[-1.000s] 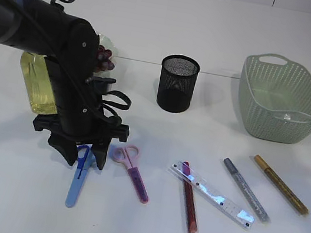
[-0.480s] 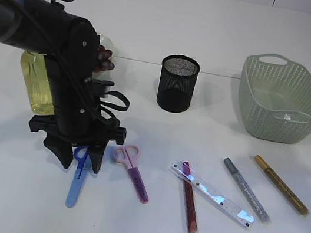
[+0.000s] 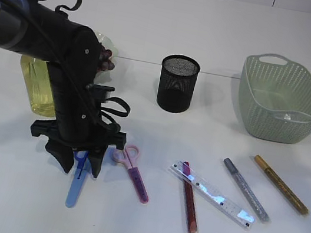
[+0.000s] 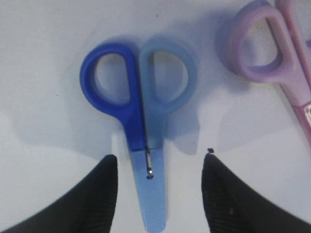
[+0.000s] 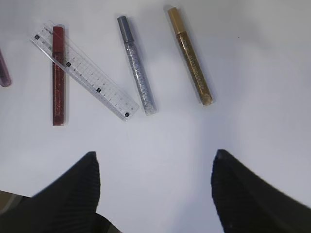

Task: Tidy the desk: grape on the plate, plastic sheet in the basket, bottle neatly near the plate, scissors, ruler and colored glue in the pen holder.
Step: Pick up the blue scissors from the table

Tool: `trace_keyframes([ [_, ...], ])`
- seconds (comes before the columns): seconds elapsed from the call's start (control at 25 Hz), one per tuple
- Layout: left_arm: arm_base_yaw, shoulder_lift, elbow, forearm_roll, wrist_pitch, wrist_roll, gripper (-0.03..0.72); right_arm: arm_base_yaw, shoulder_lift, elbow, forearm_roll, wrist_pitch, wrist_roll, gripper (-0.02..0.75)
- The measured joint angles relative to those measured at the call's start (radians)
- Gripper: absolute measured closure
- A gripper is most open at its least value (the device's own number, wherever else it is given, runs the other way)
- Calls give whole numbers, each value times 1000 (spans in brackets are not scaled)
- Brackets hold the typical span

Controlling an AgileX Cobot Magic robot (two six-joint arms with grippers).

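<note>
Far left, the bottle (image 3: 36,86) stands by the grapes (image 3: 103,60), half hidden behind the left arm. Left gripper (image 3: 79,165) is down at the table, jaws spread either side of the blue scissors (image 4: 141,126), nothing grasped, blades lying between the fingertips (image 4: 108,167). Pink scissors (image 3: 132,170) lie just beside. Middle: black pen holder (image 3: 178,83). Then red glue (image 5: 58,75) under the clear ruler (image 5: 85,77), silver glue (image 5: 136,65), gold glue (image 5: 190,56). Green basket (image 3: 278,101) at the back right. Right gripper (image 5: 155,167) hangs above the table, jaws wide apart, holding nothing.
</note>
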Motion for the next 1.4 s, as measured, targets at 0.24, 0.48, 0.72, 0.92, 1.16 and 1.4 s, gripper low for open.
trace_keyframes([
  [0.24,0,12,0,0,-2,0,293,0,0,0,0,0,0,181],
  [0.48,0,23,0,0,-6,-2,293,0,0,0,0,0,0,181],
  [0.72,0,32,0,0,-11,-2,293,0,0,0,0,0,0,181],
  [0.92,0,38,-2,0,-14,-2,307,0,0,0,0,0,0,181],
  [1.16,0,38,-2,0,-21,-2,323,0,0,0,0,0,0,181],
  [1.4,0,38,-2,0,-24,-2,370,0,0,0,0,0,0,181],
])
